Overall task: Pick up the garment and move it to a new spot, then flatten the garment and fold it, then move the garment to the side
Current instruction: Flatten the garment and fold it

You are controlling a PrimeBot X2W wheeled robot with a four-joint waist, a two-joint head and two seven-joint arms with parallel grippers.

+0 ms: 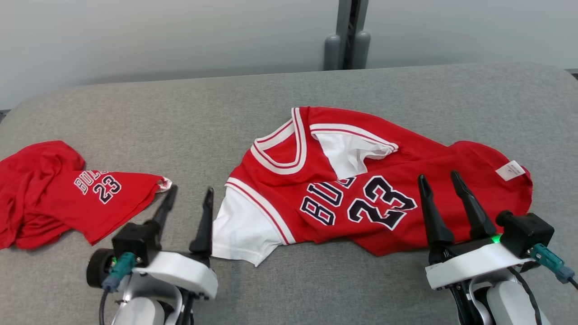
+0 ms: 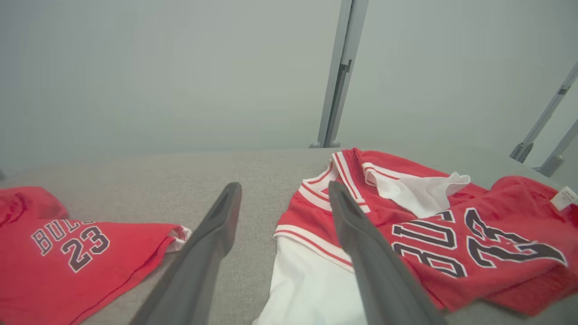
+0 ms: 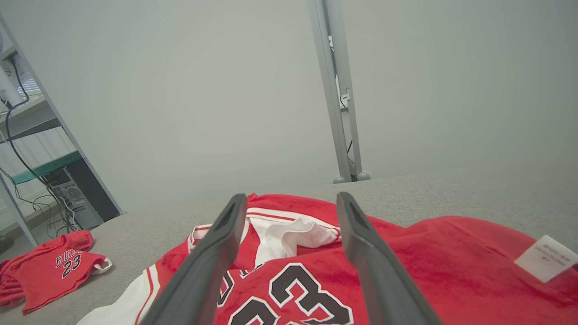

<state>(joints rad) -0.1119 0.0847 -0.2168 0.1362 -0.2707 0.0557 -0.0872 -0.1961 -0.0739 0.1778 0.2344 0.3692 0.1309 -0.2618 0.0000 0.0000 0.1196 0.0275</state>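
Garment (image 1: 343, 198) lies beneath right pincer (image 1: 438, 177), beside left pincer (image 1: 190, 189).

The jersey (image 1: 451, 167) is red, with white-and-red striped bands at neck and armhole, a white sleeve at its 7 o'clock and a white panel near its middle. Its letters and "23" are black, edged white. A white tag (image 1: 510, 170) marks its 3 o'clock end. At 9 o'clock in the head view a second cloth (image 1: 49, 194) is red too, with a small dark "23" outlined white. Its 3 o'clock tip seems white with red flecks. The table (image 1: 180, 117) is flecked grey. Left gripper (image 1: 191, 189) and right gripper (image 1: 438, 176) match: black fingers, white shells, teal plugs.
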